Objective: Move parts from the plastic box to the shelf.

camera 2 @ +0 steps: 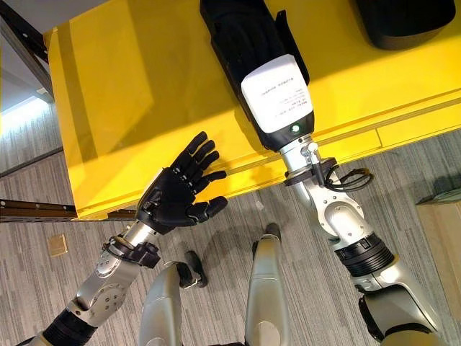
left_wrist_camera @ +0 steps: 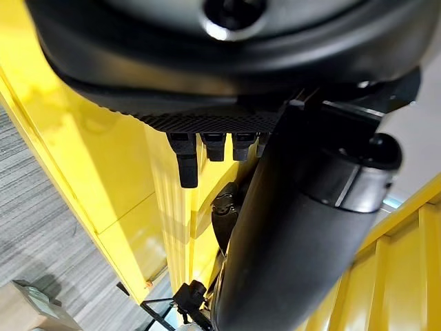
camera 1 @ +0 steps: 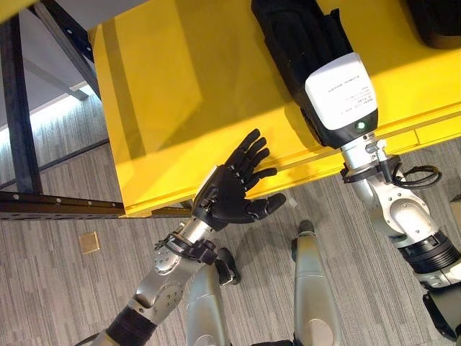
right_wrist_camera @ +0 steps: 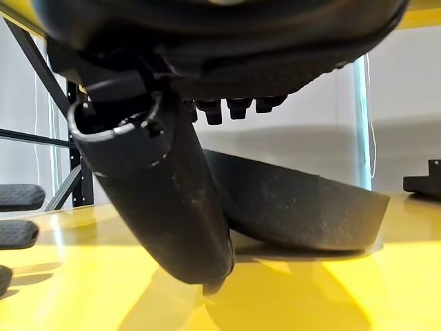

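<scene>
One yellow shelf (camera 1: pixel 173 94) carried two black parts; the right hand (camera 2: pixel 241 36) lay on it, covering one part (right_wrist_camera: pixel 296 207), grip hidden; the left hand (camera 1: pixel 234 189) hovered open at its front edge; the second part (camera 2: pixel 396 21) sat further right.

The right hand (camera 1: pixel 302 40) lies over a black part (camera 2: pixel 238 32) on the yellow shelf (camera 1: pixel 180 86), and its fingers run off the top edge of both eye views, so what they do there cannot be told. In the right wrist view the thumb (right_wrist_camera: pixel 165 200) blocks much of a dark curved part (right_wrist_camera: pixel 303 210) on the shelf, and whether the hand touches it is unclear. Another black part (camera 2: pixel 400 21) is cut off at the upper corner of the eye views, and three fingertips of the left hand are clipped by the right wrist view's edge.
</scene>
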Tool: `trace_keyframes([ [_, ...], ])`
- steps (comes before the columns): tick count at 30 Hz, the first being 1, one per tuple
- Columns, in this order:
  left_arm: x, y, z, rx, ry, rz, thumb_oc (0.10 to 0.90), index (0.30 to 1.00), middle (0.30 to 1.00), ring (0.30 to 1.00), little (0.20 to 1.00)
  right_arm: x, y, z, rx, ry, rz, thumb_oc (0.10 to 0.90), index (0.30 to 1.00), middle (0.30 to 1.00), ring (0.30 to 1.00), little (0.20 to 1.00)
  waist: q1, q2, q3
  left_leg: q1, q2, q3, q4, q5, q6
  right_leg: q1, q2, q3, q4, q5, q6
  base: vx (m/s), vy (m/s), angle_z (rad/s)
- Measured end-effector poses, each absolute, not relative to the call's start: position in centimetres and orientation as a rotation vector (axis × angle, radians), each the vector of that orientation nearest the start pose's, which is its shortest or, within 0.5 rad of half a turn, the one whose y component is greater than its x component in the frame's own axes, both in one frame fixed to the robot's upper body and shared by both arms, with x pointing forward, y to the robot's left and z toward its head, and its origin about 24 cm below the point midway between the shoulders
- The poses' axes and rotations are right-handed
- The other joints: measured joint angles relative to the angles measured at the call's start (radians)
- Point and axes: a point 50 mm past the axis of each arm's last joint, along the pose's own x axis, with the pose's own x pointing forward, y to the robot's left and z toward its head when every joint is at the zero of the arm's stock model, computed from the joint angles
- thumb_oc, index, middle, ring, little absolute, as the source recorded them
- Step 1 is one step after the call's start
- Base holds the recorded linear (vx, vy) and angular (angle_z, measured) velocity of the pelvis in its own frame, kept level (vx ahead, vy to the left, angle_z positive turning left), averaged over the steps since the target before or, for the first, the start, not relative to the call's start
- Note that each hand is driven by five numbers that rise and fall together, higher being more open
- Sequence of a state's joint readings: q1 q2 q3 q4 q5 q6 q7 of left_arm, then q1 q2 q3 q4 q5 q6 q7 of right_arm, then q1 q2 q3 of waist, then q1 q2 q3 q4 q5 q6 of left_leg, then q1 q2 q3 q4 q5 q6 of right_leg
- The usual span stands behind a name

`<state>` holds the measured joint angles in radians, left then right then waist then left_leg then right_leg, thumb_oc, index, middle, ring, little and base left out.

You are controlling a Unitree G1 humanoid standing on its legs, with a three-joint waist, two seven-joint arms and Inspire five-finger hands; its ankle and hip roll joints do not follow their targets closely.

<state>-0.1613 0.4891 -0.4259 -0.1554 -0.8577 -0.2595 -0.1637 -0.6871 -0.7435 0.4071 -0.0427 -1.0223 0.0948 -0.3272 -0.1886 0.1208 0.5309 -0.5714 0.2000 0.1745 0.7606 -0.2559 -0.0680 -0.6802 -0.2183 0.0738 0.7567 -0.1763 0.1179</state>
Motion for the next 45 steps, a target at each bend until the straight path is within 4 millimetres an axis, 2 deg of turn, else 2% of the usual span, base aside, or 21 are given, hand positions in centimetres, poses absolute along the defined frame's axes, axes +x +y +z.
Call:
trace_keyframes([
  [25, 25.5, 12.4, 11.4, -0.397, -0.27, -0.613, 0.9, 1.0, 1.0, 1.0, 1.0, 31.6, -15.2, 24.8, -1.674, -0.933, -0.316, 0.9, 1.0, 1.0, 1.0, 1.0, 0.002, 0.002, 0.0, 0.015, -0.001, 0.002, -0.014, 0.005, -0.001, 0.01, 0.0, -0.001, -0.001, 0.0, -0.003, 0.0, 0.003, 0.0],
  [32, 25.5, 12.3, 11.4, -0.403, -0.271, -0.605, 0.9, 1.0, 1.0, 1.0, 1.0, 32.2, -15.0, 24.6, -1.363, -0.823, -0.242, 0.9, 1.0, 1.0, 1.0, 1.0, -0.001, 0.006, 0.0, 0.017, -0.001, 0.002, -0.015, 0.007, -0.002, 0.011, 0.0, 0.0, -0.001, 0.001, -0.003, 0.0, 0.005, 0.0],
  [40, 25.6, 12.1, 11.3, -0.429, -0.275, -0.581, 0.9, 1.0, 1.0, 1.0, 1.0, 32.8, -14.4, 23.6, -1.121, -0.708, -0.143, 0.9, 1.0, 1.0, 1.0, 1.0, -0.002, 0.006, -0.001, 0.018, -0.001, 0.0, -0.019, 0.011, 0.0, 0.011, 0.001, -0.001, 0.0, 0.0, -0.005, 0.0, 0.0, 0.0],
  [45, 25.7, 12.0, 11.3, -0.397, -0.28, -0.581, 0.9, 1.0, 1.0, 1.0, 1.0, 32.8, -13.9, 23.3, -1.005, -0.698, -0.112, 0.9, 1.0, 1.0, 1.0, 1.0, 0.0, 0.006, -0.001, 0.016, 0.0, -0.004, -0.02, 0.015, -0.005, 0.011, 0.002, -0.005, 0.0, 0.001, -0.006, -0.01, -0.03, 0.01],
])
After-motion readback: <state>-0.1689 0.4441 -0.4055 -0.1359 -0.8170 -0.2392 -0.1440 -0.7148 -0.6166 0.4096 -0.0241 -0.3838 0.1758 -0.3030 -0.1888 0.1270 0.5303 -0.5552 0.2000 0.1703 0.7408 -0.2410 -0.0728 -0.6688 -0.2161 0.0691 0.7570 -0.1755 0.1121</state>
